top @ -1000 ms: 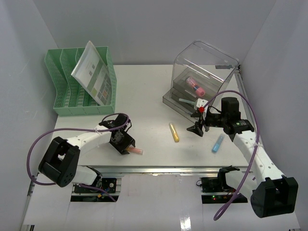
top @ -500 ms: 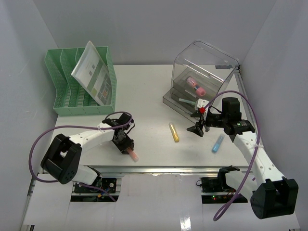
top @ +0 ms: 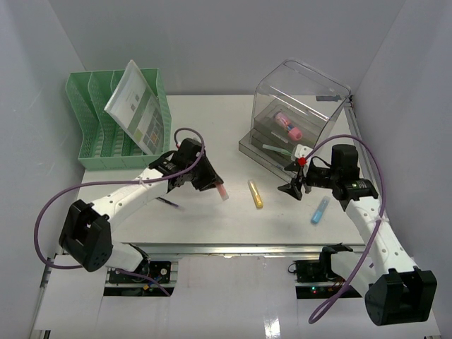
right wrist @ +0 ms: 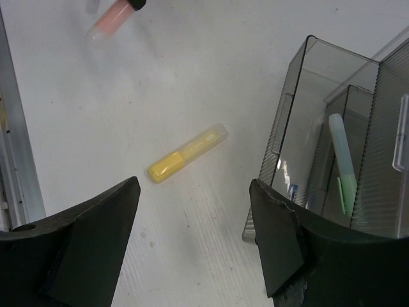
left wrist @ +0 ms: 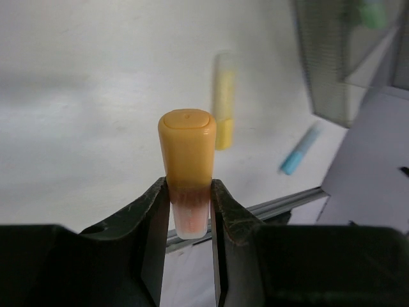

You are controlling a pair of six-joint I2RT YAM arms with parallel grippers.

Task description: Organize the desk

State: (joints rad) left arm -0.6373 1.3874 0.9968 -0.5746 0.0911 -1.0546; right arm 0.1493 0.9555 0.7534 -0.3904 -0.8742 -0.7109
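Observation:
The white desk (top: 212,120) carries a yellow highlighter (top: 256,194) at the middle and a blue highlighter (top: 320,210) to the right. My left gripper (top: 212,182) is shut on an orange-capped pink highlighter (top: 221,191) and holds it above the desk, left of the yellow one. In the left wrist view the highlighter (left wrist: 187,173) stands between the fingers (left wrist: 153,217), cap pointing up toward the camera. My right gripper (top: 293,185) is open and empty, in front of the clear drawer box (top: 300,106). In the right wrist view the yellow highlighter (right wrist: 185,153) lies beyond the open gripper (right wrist: 195,188).
A green slotted file rack (top: 92,134) with a printed sheet (top: 134,106) stands at the back left. The drawer box holds a pink tube (top: 286,125) and a green highlighter (right wrist: 342,160). An aluminium rail (top: 233,248) runs along the front edge.

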